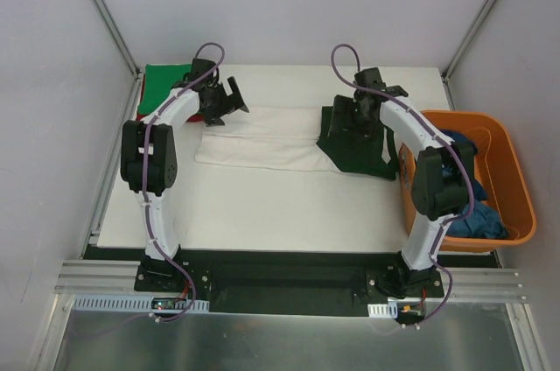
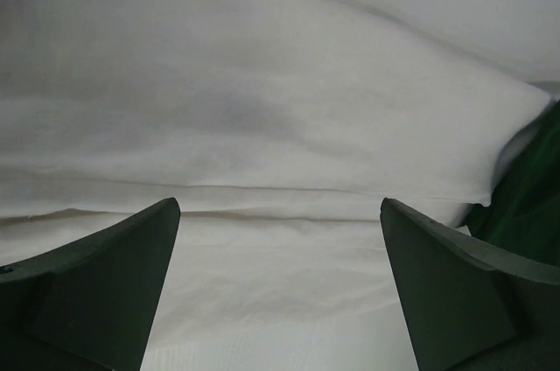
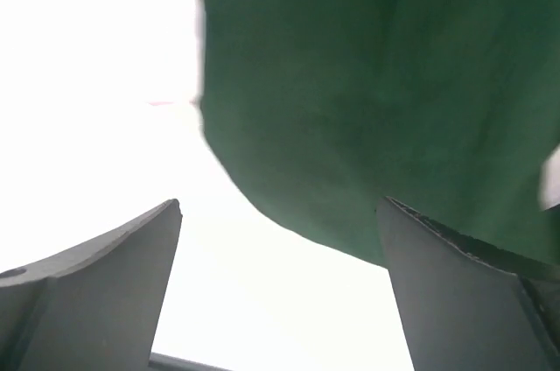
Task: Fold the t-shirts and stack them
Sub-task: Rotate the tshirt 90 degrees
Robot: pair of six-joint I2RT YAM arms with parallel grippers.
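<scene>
The table (image 1: pixel 262 209) bears a white tee (image 1: pixel 262 145), folded shirts (image 1: pixel 164 82) far left — orange tub (image 1: pixel 518 192) right.

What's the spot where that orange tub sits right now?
In the overhead view, the orange tub sits at the right edge of the table, just right of the right arm, with blue cloth piled inside.

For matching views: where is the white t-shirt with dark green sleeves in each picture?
Top external: the white t-shirt lies mid-picture, dark green sleeve at its right end.
Left wrist: white cloth fills the picture; sleeve at right edge.
Right wrist: the sleeve, upper right.
Shared landmark: that sleeve.
</scene>
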